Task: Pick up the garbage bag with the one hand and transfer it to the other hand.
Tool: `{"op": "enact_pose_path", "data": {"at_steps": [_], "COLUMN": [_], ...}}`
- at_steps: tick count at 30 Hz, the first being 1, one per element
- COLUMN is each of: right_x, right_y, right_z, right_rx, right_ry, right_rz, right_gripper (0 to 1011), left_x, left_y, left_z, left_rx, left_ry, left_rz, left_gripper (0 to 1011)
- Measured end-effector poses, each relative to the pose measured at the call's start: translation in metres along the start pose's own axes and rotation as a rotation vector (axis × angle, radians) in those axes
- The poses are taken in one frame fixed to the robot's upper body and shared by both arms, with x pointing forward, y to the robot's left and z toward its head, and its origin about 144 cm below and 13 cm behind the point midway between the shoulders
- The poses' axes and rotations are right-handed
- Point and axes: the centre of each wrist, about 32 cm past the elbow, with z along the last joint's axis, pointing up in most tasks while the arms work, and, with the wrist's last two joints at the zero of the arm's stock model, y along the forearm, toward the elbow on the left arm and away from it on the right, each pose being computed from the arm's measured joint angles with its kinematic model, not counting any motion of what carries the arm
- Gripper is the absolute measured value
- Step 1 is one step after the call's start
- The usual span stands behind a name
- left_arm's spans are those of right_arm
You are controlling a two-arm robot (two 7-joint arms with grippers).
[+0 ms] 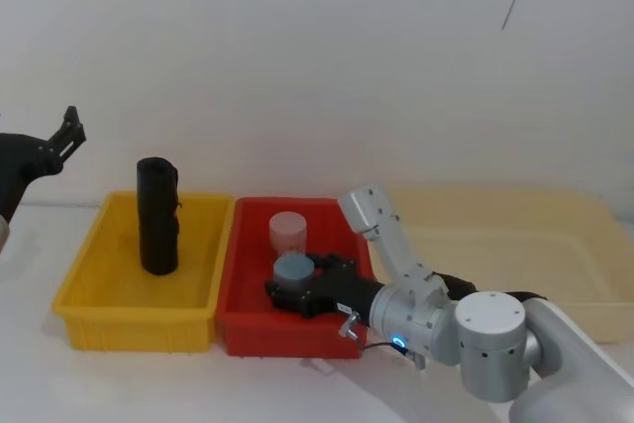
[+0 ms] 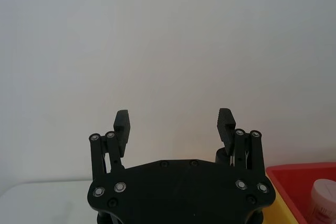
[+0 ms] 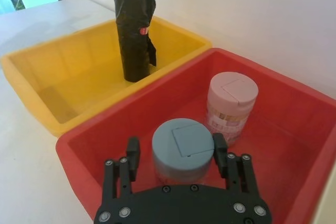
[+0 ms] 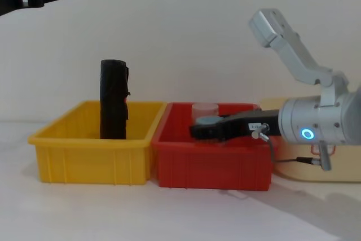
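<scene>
1. Our right gripper (image 3: 177, 153) reaches into the red bin (image 1: 248, 329), its fingers spread wide on either side of a grey-lidded jar (image 3: 182, 149), not yet pressed against it.
2. The garbage bag (image 1: 158, 215) stands upright, untouched, toward the back of the yellow bin (image 1: 89, 284).
3. Our left gripper (image 2: 174, 124) hangs released, high above the table's left edge.
4. Closing here, we judge, would seize the jar, not the bag; a hasty sideways reach could topple the tall roll.
</scene>
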Motion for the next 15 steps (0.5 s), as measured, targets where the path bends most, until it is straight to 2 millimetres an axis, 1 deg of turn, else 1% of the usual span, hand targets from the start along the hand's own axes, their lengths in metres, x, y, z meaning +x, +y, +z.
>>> {"op": "enact_pose_path", "data": {"at_steps": [1,2,3,5,7,8,15], "right_x": [-0.0003,-0.0005,-0.0006,-0.0008,-0.0010,-0.0011,-0.0007], "right_y": [0.0013,0.0020,0.0025,0.0038,0.0044,0.0048,0.0052], "right_z": [0.0009,0.0014,0.0019,0.0032,0.0041,0.0046,0.0089], "right_rx": [-0.003,-0.004,-0.005,-0.007,-0.008,-0.008,0.002], "right_ry": [-0.002,-0.002,-0.003,-0.004,-0.005,-0.005,-0.007], "right_rz": [0.001,0.002,0.002,0.003,0.003,0.004,-0.005], "right_gripper": [840,840,790,726,690,650,646], "left_x": [0.0000,0.0000,0.0000,0.0000,0.0000,0.0000,0.0000], "left_y": [0.0000,0.0000,0.0000,0.0000,0.0000,0.0000,0.0000], "left_z": [0.0000,0.0000,0.0000,0.0000,0.0000,0.0000,0.0000], "left_rx": [0.000,0.000,0.000,0.000,0.000,0.000,0.000], "left_ry": [0.000,0.000,0.000,0.000,0.000,0.000,0.000], "left_rz": [0.000,0.000,0.000,0.000,0.000,0.000,0.000], "left_gripper": [1001,1001,1001,1001,1002,1001,1001]}}
